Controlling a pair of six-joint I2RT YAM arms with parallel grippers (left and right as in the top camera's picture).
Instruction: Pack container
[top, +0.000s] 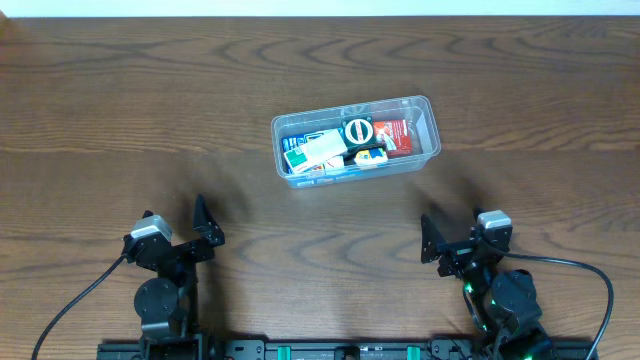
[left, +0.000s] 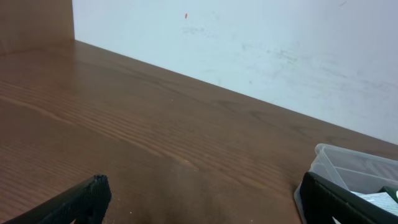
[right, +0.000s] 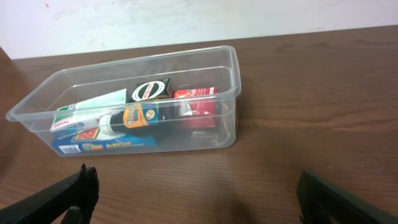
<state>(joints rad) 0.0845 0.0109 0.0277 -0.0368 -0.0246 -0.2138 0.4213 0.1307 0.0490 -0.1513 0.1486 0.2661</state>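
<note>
Container lies well ahead of left hand and right hand, both spread apart.

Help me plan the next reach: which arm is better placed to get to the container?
Right, probably. The container sits right of centre, nearer the right end effector, whose camera shows it whole; the left end effector has only one corner in its view.

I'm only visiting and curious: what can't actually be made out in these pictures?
- Overhead: print on the packed items in the container is too small to read.
- Left wrist: the container is mostly cut off by the frame corner or behind one of the left fingers.
- Right wrist: the blue box lies partly under other items; the right fingers are cut off at the bottom edge.
</note>
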